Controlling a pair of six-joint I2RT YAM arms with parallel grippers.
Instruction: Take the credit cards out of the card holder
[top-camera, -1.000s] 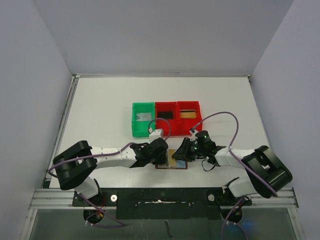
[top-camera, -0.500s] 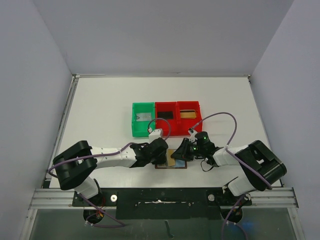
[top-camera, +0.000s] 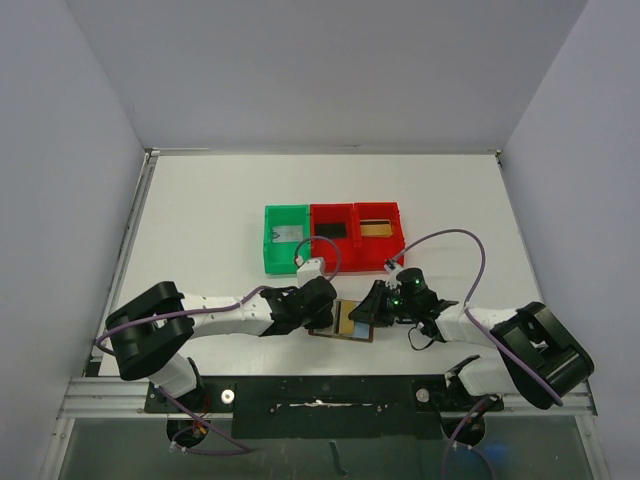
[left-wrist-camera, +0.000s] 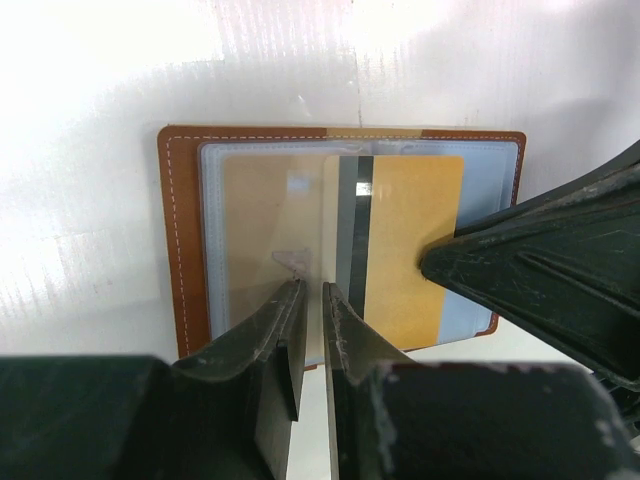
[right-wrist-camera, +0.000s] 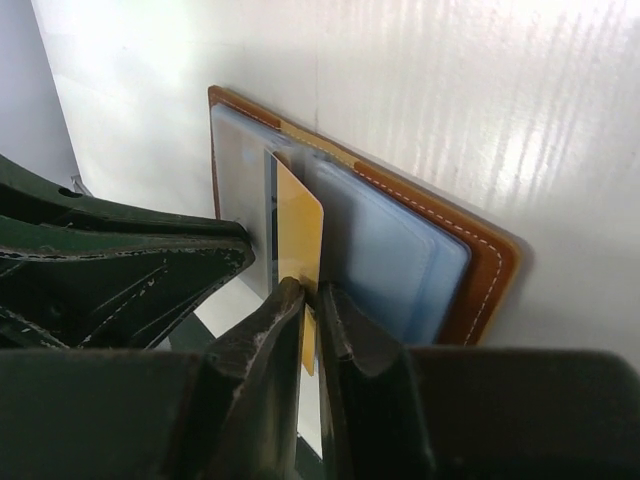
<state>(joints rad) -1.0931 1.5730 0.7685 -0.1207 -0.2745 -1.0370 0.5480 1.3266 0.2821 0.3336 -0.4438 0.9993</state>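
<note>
Reaching in low from both sides, the arms meet over the card holder (top-camera: 343, 320), open flat near the table (top-camera: 200, 220) edge. R pincer (right-wrist-camera: 312, 290) pinches the gold card (right-wrist-camera: 298, 225). L pincer (left-wrist-camera: 312, 290) nearly closed, tips on holder's left page.

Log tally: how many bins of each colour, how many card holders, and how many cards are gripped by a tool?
Green bin: 1
Red bins: 2
Card holder: 1
Gold card pinched in the right tool: 1
Total: 5
</note>
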